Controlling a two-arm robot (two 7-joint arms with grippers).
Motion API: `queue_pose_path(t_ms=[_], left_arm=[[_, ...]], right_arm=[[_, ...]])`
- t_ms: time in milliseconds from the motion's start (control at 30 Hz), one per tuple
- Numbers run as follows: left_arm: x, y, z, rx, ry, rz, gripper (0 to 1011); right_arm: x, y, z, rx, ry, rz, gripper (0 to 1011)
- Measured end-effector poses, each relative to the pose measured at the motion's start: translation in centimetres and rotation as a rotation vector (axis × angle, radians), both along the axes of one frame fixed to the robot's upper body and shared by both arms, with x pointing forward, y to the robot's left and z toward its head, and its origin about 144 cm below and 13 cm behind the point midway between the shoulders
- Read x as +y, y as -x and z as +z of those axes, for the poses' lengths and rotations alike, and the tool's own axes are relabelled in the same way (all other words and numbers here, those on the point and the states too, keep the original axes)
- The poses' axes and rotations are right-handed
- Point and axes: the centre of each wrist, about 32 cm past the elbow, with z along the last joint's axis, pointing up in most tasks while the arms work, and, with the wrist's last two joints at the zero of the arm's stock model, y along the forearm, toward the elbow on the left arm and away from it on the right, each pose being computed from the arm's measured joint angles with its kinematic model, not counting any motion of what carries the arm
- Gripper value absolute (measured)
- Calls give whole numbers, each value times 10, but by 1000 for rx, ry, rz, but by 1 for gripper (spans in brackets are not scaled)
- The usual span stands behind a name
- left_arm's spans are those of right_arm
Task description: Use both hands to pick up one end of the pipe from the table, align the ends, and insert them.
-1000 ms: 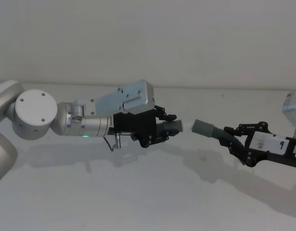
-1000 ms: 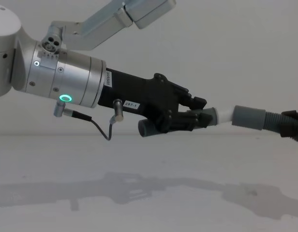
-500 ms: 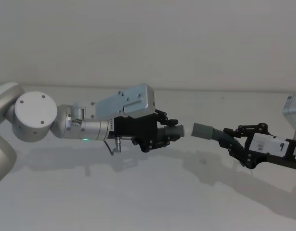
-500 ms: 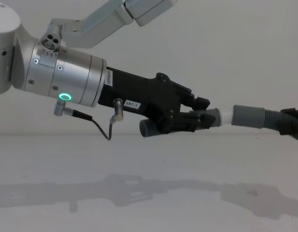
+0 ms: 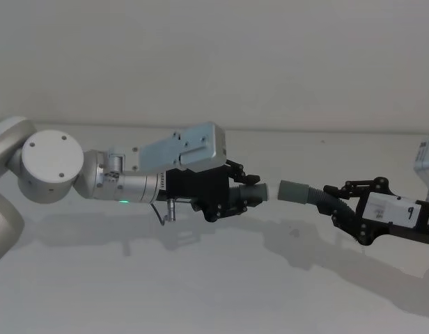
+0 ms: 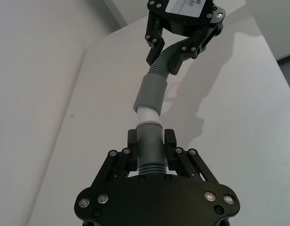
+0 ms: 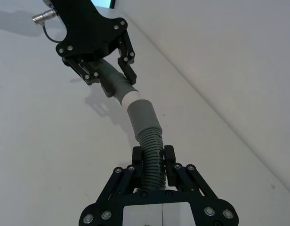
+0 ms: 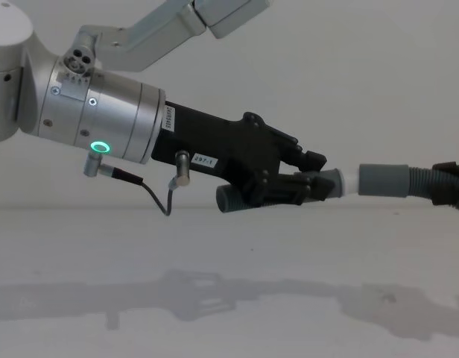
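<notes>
My left gripper (image 5: pixel 251 189) is shut on the shorter pipe piece (image 6: pixel 149 150), held above the white table (image 5: pixel 200 292). Its grey cuff and narrow white tip (image 8: pixel 349 181) point right. My right gripper (image 5: pixel 334 202) is shut on the ribbed body of the longer pipe piece (image 7: pixel 152 155), whose smooth grey cuff (image 5: pixel 292 190) points left. The two ends face each other nearly in line. In the left wrist view the white tip (image 6: pixel 147 117) meets the mouth of the cuff (image 6: pixel 152 92). The right wrist view shows the same joint (image 7: pixel 131 100) in front of the left gripper (image 7: pixel 109 75).
A thin grey cable (image 8: pixel 151 198) loops under the silver left wrist with its green ring light (image 8: pixel 100 147). A silver arm link (image 5: pixel 186 145) sits over the left gripper. The table meets a plain white wall (image 5: pixel 214 62) behind.
The right gripper has levelled its hose, so the grey cuff now lies more in line with the white tip. The left gripper has shifted slightly right.
</notes>
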Motion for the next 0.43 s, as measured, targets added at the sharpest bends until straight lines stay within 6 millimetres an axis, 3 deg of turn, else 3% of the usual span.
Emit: queue_pose_path(t_ms=[433], left_arm=[[-1,0,1,2,-4,-4,330]], right_arm=[[0,0,2,-13,3,18,280]])
